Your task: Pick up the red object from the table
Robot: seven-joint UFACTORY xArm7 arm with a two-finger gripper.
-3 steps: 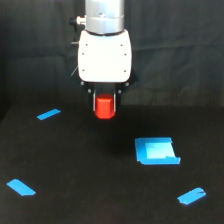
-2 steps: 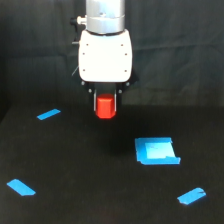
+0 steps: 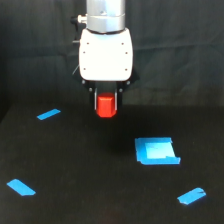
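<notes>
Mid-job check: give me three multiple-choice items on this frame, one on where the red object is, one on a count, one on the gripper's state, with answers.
1. Where is the red object?
A. Flat on the blue square patch
B. Between the jaws under the white gripper body
C. Beside the tape strip at the exterior view's left

2. How many narrow blue tape strips lie on the table, apart from the blue square patch?
A. One
B. Three
C. Five

3. What state is the gripper in?
A. Shut on the red object
B. Wide open, holding nothing
C. Out of view

Answers: 1 B, the block sits between the dark jaws. 2 B, two strips at the view's left, one at lower right. 3 A, the jaws flank the block closely.
</notes>
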